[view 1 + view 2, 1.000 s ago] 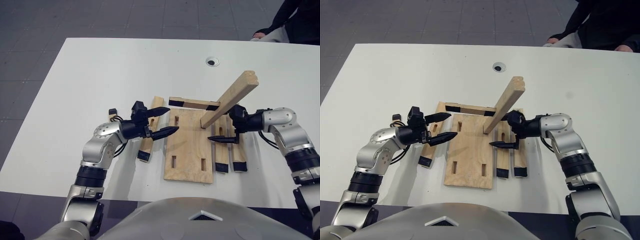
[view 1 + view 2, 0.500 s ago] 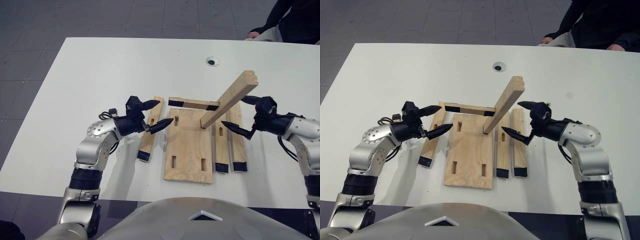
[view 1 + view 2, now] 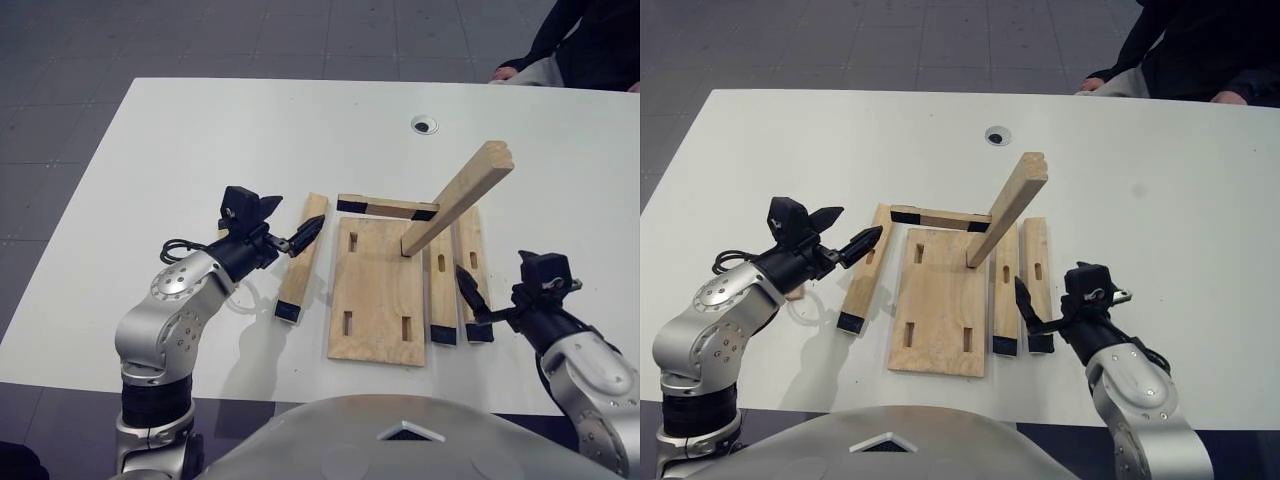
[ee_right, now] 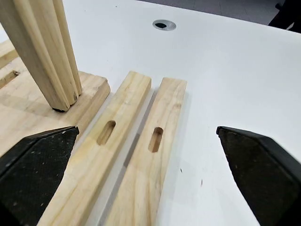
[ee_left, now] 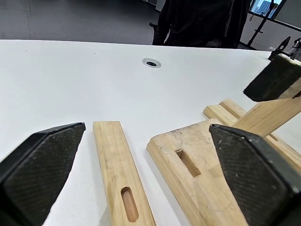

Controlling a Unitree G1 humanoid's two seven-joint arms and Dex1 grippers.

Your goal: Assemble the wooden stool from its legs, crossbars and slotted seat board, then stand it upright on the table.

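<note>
Seat board (image 3: 378,300) is lying flat on the white worktop (image 3: 200,130), its long axis running from the near edge toward the far edge and its near end sitting close to the near edge. One leg (image 3: 460,195) is standing in the board's far right slot, leaning up toward the far right corner. A crossbar (image 3: 385,206) is sticking out from the standing leg above the board's far end, parallel to the near edge. A slotted leg (image 3: 300,262) is lying just left of the board, and two slotted legs (image 3: 441,290) are lying side by side just right of it, all pointing near to far. The parts are sitting well apart from the left, right and far edges. The left gripper (image 5: 147,125) is hovering spread wide beside the single leg's far end, holding nothing. The right gripper (image 4: 147,128) is hanging spread wide by the pair's near ends, holding nothing.
</note>
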